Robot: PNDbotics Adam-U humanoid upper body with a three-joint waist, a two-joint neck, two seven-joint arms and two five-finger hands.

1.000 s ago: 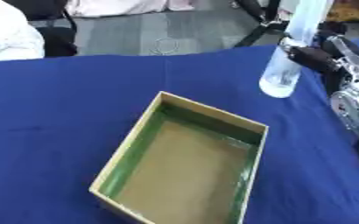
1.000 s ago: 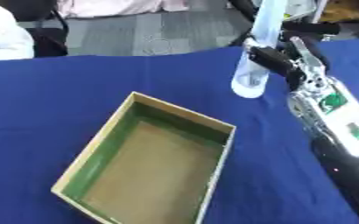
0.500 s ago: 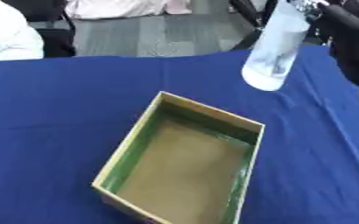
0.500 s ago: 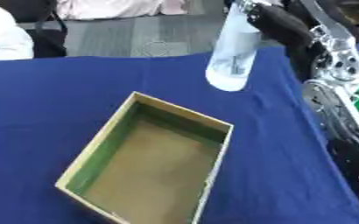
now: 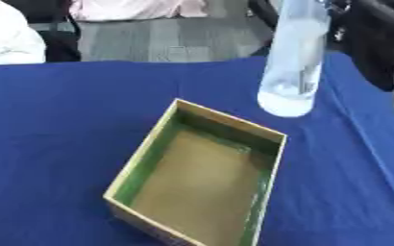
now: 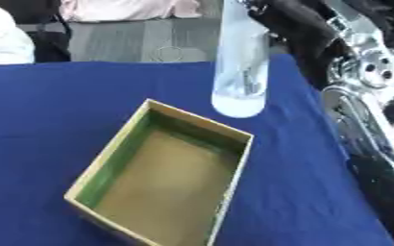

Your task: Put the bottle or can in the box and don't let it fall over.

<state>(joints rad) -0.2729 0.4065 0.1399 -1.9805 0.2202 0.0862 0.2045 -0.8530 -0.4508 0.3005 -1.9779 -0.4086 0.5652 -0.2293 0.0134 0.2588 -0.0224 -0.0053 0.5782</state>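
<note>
A clear plastic bottle (image 5: 291, 62) hangs upright in the air, its bottom a little above and beyond the box's far right corner. My right hand (image 6: 297, 26) comes in from the upper right and is shut on the bottle's upper part, which the frame edge cuts off. The open cardboard box (image 5: 259, 192), tan outside with green inner walls and a brown floor, lies askew on the blue tablecloth (image 5: 57, 125). Nothing is inside it. My left hand shows in neither view.
My right arm (image 6: 368, 115), black and silver, fills the right side of the right eye view. Beyond the table's far edge are grey floor (image 5: 150, 38), a chair and a person's white sleeve (image 5: 7, 38) at the upper left.
The bottle has been lifted off the table at the right and carried left toward the box, now hanging near its far right corner. The box has stayed put.
</note>
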